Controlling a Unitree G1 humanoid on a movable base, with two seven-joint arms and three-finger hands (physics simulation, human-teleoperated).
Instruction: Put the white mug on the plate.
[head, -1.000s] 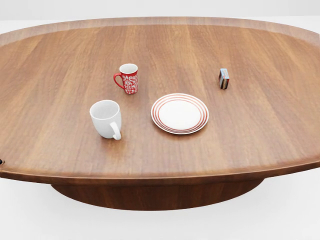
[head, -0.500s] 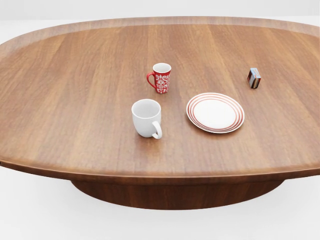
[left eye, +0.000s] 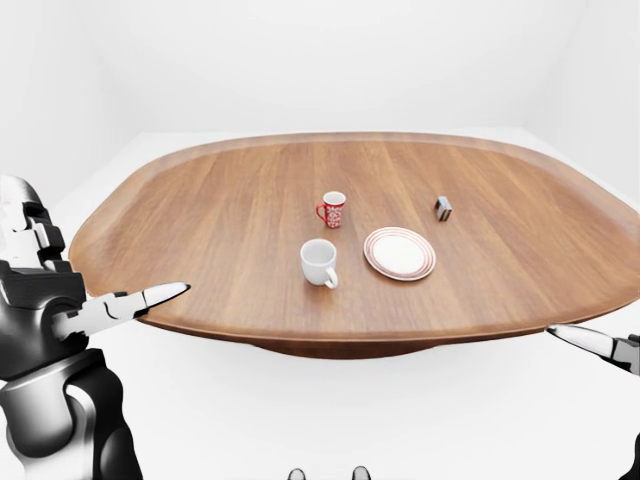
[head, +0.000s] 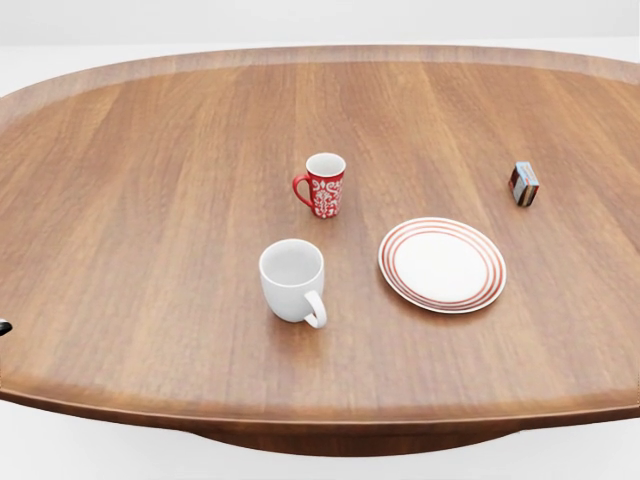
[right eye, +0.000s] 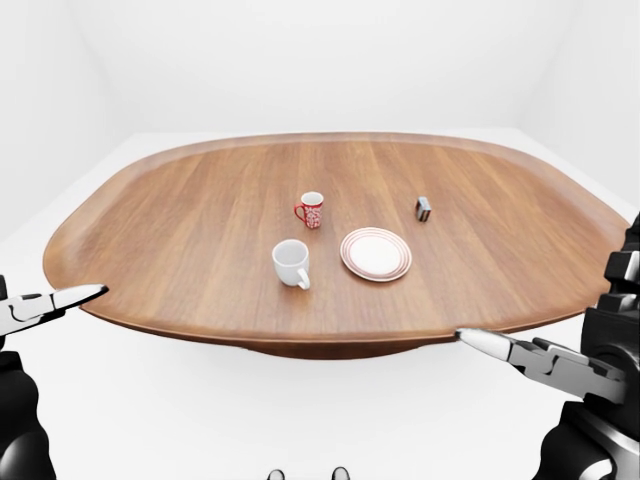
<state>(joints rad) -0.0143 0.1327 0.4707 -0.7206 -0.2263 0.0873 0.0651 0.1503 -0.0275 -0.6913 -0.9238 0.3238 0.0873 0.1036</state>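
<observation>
The white mug (head: 293, 280) stands upright on the oval wooden table (head: 150, 200), handle turned toward the view's bottom right. To its right lies the white plate (head: 442, 264) with red rings, empty and a short gap from the mug. My left hand (left eye: 160, 295) hovers by the table's near left edge with fingers stretched out, open and holding nothing. In the right-eye view my right hand (right eye: 482, 340) hangs below the table's near right edge, also open and empty. Both hands are far from the mug.
A red patterned mug (head: 322, 184) stands just above the white mug in the head view. A small striped box (head: 523, 184) sits up and right of the plate. White floor and walls surround the table.
The whole picture has shifted: the camera moved, sliding everything rightward, then drew nearer, so the mugs and plate look larger and lower. The objects themselves have not moved on the table.
</observation>
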